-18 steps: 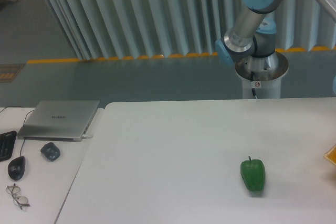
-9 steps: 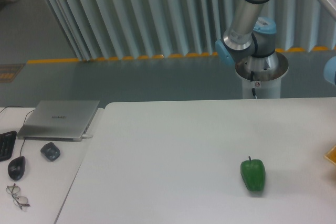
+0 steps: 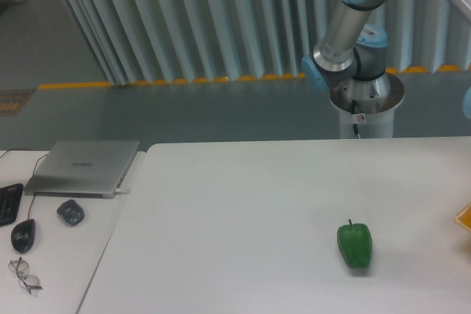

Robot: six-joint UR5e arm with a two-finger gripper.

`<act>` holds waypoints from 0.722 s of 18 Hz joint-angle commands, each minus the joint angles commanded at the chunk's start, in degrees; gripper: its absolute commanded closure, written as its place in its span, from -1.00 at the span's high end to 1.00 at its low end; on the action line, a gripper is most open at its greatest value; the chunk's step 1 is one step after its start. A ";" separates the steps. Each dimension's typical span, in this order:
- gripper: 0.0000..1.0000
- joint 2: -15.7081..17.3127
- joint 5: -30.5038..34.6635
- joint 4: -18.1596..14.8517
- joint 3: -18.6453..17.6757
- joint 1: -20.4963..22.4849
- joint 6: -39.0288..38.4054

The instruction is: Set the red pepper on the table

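The red pepper is out of view. The large white table (image 3: 243,211) fills the lower part of the camera view. Only the arm's base and upper links (image 3: 353,20) show at the top right, running out of the frame to the right. The gripper itself is out of the frame.
A green bell pepper (image 3: 355,244) lies on the table at the lower right. An orange-yellow edge (image 3: 464,218) pokes in at the right border. On the smaller desk to the left sit a closed laptop (image 3: 82,167), two mice (image 3: 23,234), a keyboard corner and glasses (image 3: 22,273).
The arm's upper links have swung slightly, the elbow joint shifting up and left at the top of the frame. The green pepper has not moved.
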 joint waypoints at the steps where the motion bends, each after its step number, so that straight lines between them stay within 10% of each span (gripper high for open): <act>1: 1.00 -0.09 -0.62 -0.09 0.53 0.17 0.26; 13: 1.00 -3.34 -1.33 0.00 2.12 0.53 0.70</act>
